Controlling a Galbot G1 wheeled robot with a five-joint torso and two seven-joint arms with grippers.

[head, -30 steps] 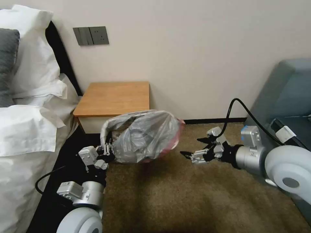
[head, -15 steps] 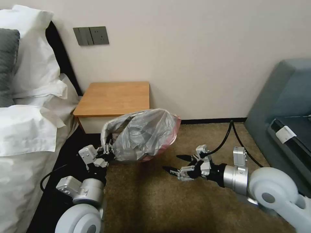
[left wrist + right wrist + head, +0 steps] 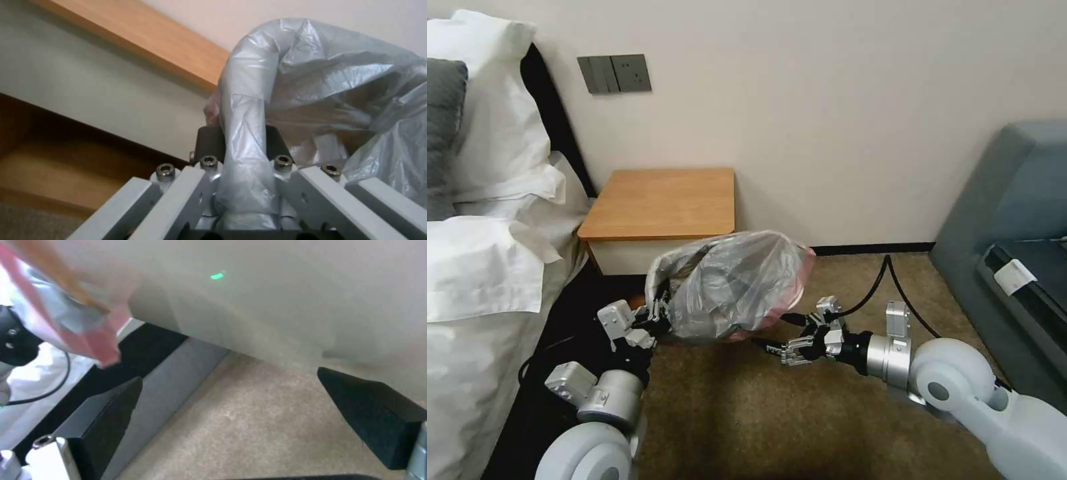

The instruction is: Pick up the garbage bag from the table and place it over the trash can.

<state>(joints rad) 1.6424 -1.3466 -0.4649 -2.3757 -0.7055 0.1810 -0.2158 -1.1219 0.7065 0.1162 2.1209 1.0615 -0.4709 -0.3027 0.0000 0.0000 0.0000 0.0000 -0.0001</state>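
Observation:
The garbage bag (image 3: 737,283), crinkly grey plastic with a pinkish rim, hangs puffed out above the carpet in front of the table (image 3: 660,200). My left gripper (image 3: 657,319) is shut on a gathered fold of the garbage bag (image 3: 247,110), which runs between my left gripper's (image 3: 242,186) fingers. My right gripper (image 3: 775,332) stands open at the bag's lower right side, its black fingertips (image 3: 111,420) spread wide with the pink rim (image 3: 91,336) just ahead of them. The trash can is hidden or out of view.
A bed with white pillows (image 3: 487,153) lies along the left. A grey sofa (image 3: 1014,200) stands at the right. Brown carpet (image 3: 774,420) spreads open in front. A black cable (image 3: 887,280) trails behind my right arm.
My right arm has swung left and lower, bringing its open gripper up to the bag's pink rim. My left gripper and the bag have shifted slightly right.

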